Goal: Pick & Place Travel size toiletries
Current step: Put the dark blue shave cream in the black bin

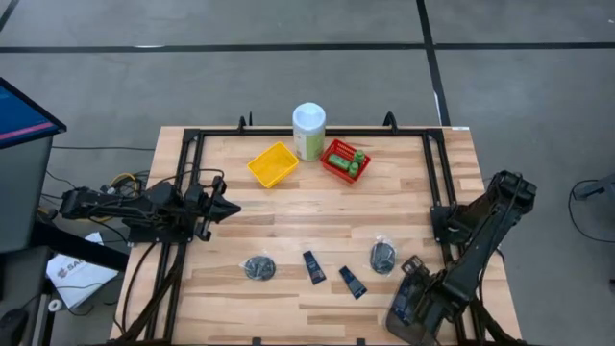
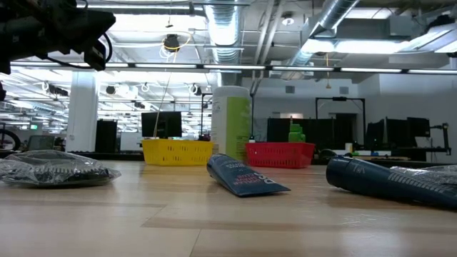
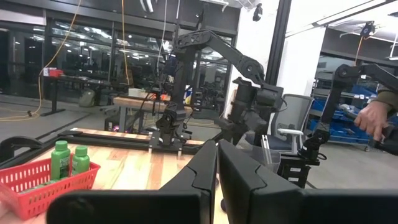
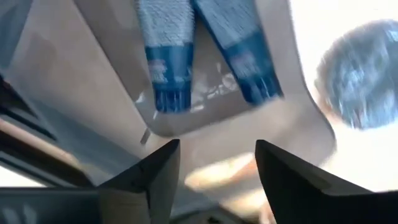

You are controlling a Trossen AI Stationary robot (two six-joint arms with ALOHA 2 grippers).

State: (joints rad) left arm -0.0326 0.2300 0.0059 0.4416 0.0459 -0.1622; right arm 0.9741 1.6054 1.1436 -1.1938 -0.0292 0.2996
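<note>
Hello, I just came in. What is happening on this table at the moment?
A two-armed robot is sorting travel toiletries. The right pincer is low at the table's near right corner, open and holding nothing. The left pincer waits shut, above the left side. Two navy tubes and two wrapped bundles lie on the wood. Green bottles already stand in the red basket at the far edge, beside a yellow basket and a tall canister.

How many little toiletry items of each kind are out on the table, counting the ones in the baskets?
Green bottles, in the red basket: 3
Navy tubes: 4
Wrapped dark bundles: 2
Total: 9
</note>
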